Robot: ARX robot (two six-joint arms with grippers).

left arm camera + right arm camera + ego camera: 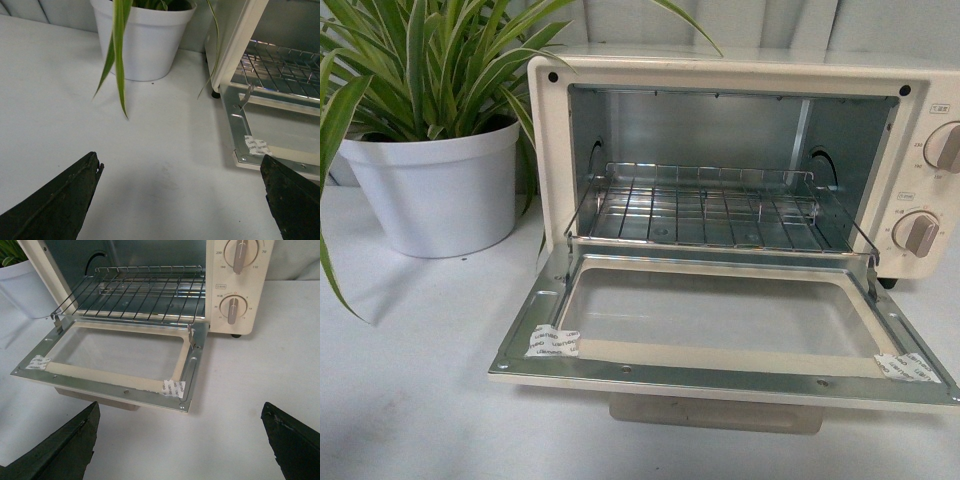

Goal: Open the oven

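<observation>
Front view: the oven (740, 200) is seen standing on the white table (420, 400), just right of a potted plant (430, 150), with its door (720, 330) already folded down to about level and the wire rack (705, 210) drawn slightly forward over the hinge. The opening is judged to be complete or nearly so.

The left claw (180, 200) is held wide apart over bare table beside the door's left corner, gripping nothing; the right claw (180, 440) is likewise spread and empty, in front of the door's outer edge. If any step remains, it is best finished by backing both claws straight away from the door, so that the lowered edge and the bar handle (715, 412) beneath it are not knocked upward.

Writing is sparse. Small white stickers (552, 342) on the door's front corners carry print too small to be read. Beside the upper knob (241, 251), figures such as 230 and 70 can be made out; no brand name is visible.
</observation>
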